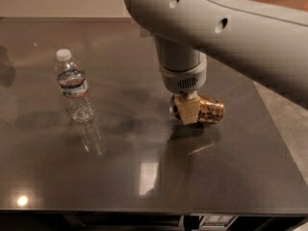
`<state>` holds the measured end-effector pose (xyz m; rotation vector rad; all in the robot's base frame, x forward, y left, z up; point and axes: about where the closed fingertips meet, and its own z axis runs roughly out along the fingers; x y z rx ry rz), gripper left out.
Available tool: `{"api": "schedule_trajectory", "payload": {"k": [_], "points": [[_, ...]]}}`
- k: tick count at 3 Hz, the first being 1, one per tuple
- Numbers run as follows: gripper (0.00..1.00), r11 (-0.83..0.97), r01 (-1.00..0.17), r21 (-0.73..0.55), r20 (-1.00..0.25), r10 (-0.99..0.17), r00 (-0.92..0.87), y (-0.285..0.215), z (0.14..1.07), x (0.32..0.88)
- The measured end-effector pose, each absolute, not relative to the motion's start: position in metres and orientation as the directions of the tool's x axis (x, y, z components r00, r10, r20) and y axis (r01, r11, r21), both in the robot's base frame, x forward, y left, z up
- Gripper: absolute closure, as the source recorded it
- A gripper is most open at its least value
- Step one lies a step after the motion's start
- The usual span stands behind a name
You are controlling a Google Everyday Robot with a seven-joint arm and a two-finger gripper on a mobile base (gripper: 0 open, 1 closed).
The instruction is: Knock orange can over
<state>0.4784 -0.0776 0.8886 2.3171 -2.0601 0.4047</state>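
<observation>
On your dark shiny surface (120, 177), the grey robot gripper (188, 113) sits low against the small orange-brown metal can (211, 112), which is held sideways just above the surface toward the right, so the job does not look done yet, and you cannot tell if the jaws are open or closed.

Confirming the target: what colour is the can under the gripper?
Coppery orange can, dark lettering; camera view. Gripper sits at its silver end.

1. The hand (188, 110), sitting low over the surface (144, 177) right in front of the orange can (211, 111), is hiding the can's middle.
2. The arm (226, 28) is running off the top and right edges.
3. The can's lettering is blurring beyond reading.
4. The surface is running past the left edge.
</observation>
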Motion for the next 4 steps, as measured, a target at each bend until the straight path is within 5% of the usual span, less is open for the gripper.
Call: {"api": "schedule_trajectory", "payload": {"k": [2, 3, 4], "points": [[0.12, -0.170, -0.974, -0.147, 0.238, -0.962, 0.132, -0.071, 0.879, 0.477], [0.00, -0.183, -0.972, -0.144, 0.244, -0.959, 0.144, -0.068, 0.877, 0.476], [0.00, -0.192, -0.972, -0.135, 0.241, -0.958, 0.156, -0.066, 0.872, 0.473]]}}
